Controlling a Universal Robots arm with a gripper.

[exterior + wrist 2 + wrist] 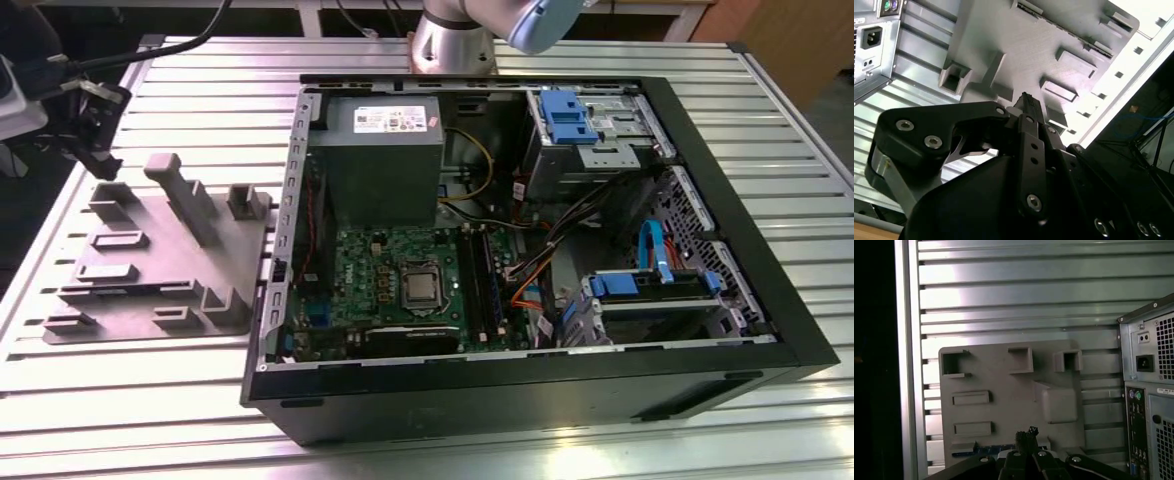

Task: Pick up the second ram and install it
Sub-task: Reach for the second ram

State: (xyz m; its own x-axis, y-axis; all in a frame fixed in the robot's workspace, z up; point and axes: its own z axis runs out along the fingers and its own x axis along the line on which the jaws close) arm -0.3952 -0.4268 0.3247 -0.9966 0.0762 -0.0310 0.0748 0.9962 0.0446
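First wrist view, nearest things first: the gripper (1026, 434) pokes in with its black fingers drawn together to one point and nothing between them (the second wrist view shows the fingertips (1025, 101) meeting the same way). Just behind that tip lies the second ram (985, 450), a thin bluish strip set in from the edge of the grey fixture plate (1004, 412). The tip overlaps the strip in the picture, but they do not touch. Beyond the ram the plate carries two short rectangular sockets, a raised block and a row of three square pockets. The plate rests on the ribbed aluminium table (1029, 295). Beside it is the computer case (1149, 405), its rear panel with power socket and ports facing the plate. In the exterior view the case lies open at the exterior view's right of the plate. The green motherboard (387, 265) and its black memory slots (483, 285) are exposed, and the arm's base (451, 45) stands behind.
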